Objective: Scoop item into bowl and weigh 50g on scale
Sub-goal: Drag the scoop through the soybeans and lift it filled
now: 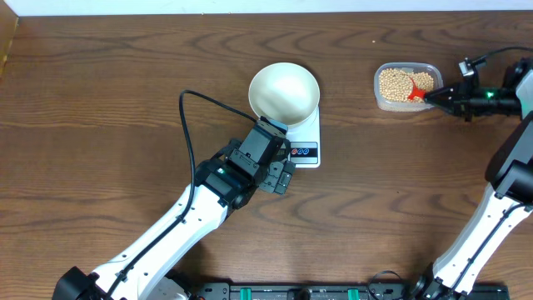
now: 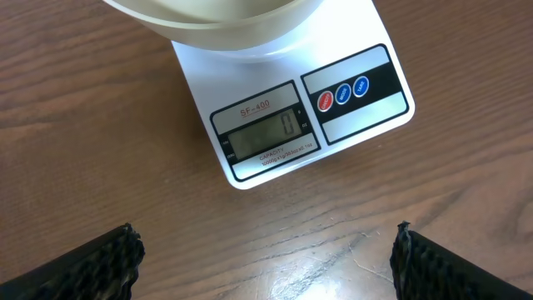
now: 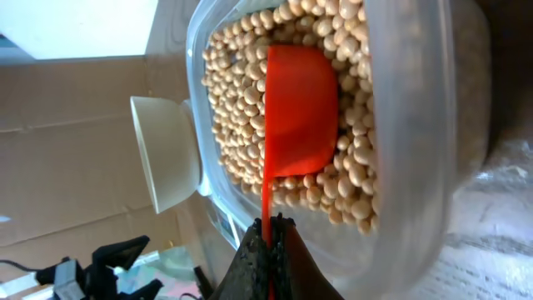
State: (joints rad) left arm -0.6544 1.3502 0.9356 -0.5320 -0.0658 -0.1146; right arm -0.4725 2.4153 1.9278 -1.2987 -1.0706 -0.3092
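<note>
The off-white bowl sits empty on the white scale; in the left wrist view the scale shows a display reading 0 and the bowl at the top. My left gripper is open and empty just in front of the scale; its fingers are wide apart over bare wood. My right gripper is shut on the handle of a red scoop, whose cup lies in the tan beans inside a clear tub.
A black cable loops from the left arm across the table left of the bowl. The table's far edge runs along the top, with a wooden rim at the far left.
</note>
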